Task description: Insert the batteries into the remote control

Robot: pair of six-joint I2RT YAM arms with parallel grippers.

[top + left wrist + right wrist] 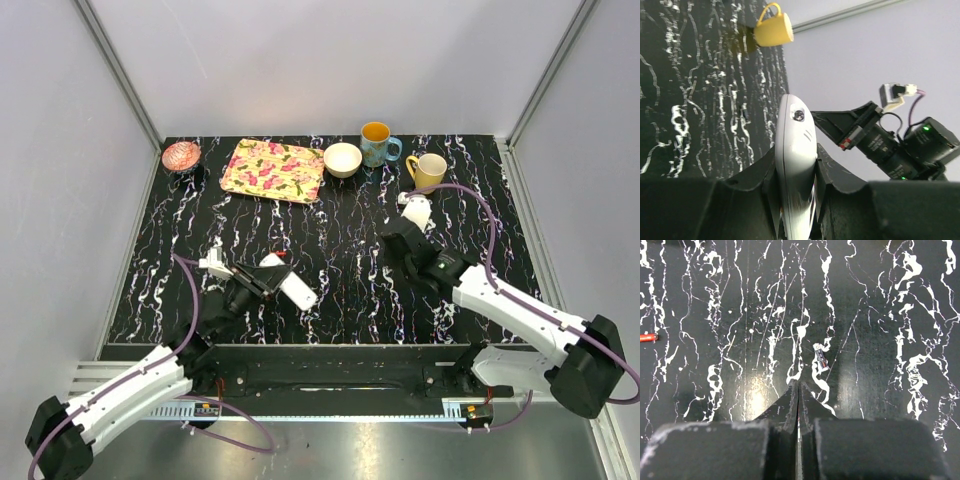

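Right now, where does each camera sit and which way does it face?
Top external: above and behind, looking down on the table; left arm and right arm show.
Left wrist: faces across the table toward the yellow mug; its jaws clamp the remote control.
Right wrist: looks down at a battery; its shut jaws show.
Shared: top and left wrist both show mug and remote.

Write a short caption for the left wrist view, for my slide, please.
The left tool grips the white remote control edge-on; marbled table, yellow mug and right arm behind.
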